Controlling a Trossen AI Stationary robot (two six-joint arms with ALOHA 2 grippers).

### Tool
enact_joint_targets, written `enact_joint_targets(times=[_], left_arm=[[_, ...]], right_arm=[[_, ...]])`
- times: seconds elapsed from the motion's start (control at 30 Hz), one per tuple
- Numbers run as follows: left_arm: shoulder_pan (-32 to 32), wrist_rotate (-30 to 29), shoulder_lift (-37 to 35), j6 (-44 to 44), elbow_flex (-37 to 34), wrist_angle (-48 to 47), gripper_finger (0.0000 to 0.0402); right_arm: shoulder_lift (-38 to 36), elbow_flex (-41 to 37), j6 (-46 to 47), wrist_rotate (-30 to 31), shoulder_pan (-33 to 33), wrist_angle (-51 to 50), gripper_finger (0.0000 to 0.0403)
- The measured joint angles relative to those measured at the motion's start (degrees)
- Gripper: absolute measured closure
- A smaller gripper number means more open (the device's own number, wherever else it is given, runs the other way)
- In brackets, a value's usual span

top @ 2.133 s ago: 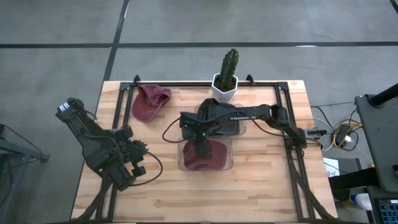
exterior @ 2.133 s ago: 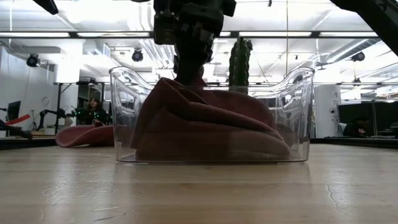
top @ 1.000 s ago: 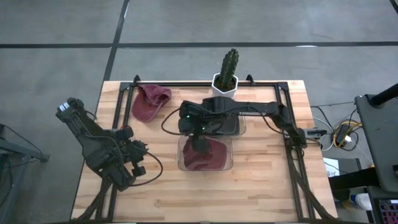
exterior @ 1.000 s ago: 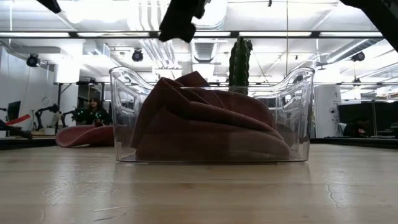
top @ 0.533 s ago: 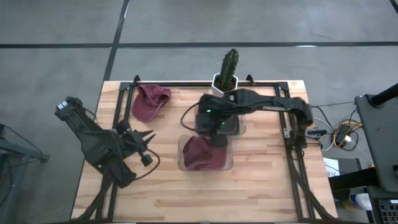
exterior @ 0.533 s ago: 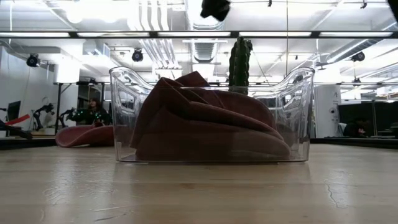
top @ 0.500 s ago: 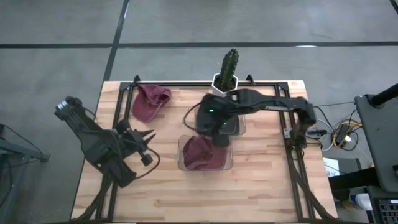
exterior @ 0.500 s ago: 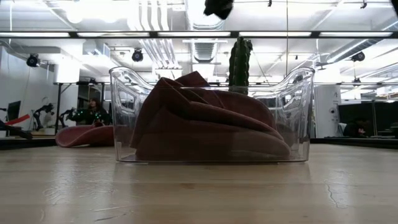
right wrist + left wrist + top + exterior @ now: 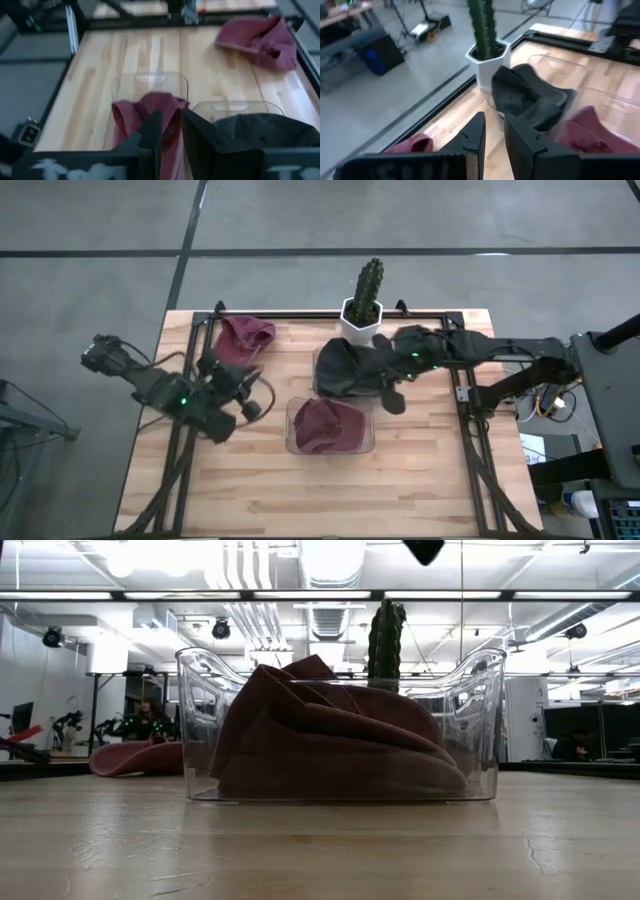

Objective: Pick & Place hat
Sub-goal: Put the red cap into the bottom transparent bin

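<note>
A maroon hat (image 9: 243, 340) lies loose on the wooden table at the far left; it also shows in the right wrist view (image 9: 260, 32). A second maroon hat (image 9: 325, 423) lies crumpled in a clear bin (image 9: 482, 680) at mid-table. Behind it a dark hat (image 9: 345, 368) fills a second clear bin. My left gripper (image 9: 250, 380) hovers above the table between the loose hat and the bins, slightly open, with nothing in it (image 9: 494, 120). My right gripper (image 9: 393, 398) hangs high over the far bin, slightly open and empty (image 9: 171, 116).
A cactus in a white pot (image 9: 365, 305) stands at the far edge behind the bins. A black frame rail (image 9: 300, 315) runs along the table's far and side edges. Bare wood lies toward the near edge (image 9: 330, 490).
My right gripper has risen out of the bin that holds the maroon hat and moved right and toward the table's far edge. The hat stays in the bin. My left gripper has swung up and toward the far edge, nearer the loose maroon hat, rolling as it went.
</note>
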Motion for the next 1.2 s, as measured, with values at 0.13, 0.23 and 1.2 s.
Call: enact_joint_targets(times=[0.13, 0.23, 1.2], left_arm=[[7.46, 8.63, -0.23, 3.78, 0.00, 1.17, 0.0338], [13.32, 16.23, -0.27, 5.89, 0.00, 1.17, 0.0338], [67.92, 50.91, -0.49, 19.62, -1.95, 1.91, 0.0338]], right_arm=[[-6.47, -7.95, 1.63, 0.00, 0.00, 7.77, 0.0337], [-10.43, -12.86, 2.06, 0.00, -0.02, 11.96, 0.0339], [-21.57, -31.37, 5.21, -0.05, -0.04, 29.97, 0.0340]])
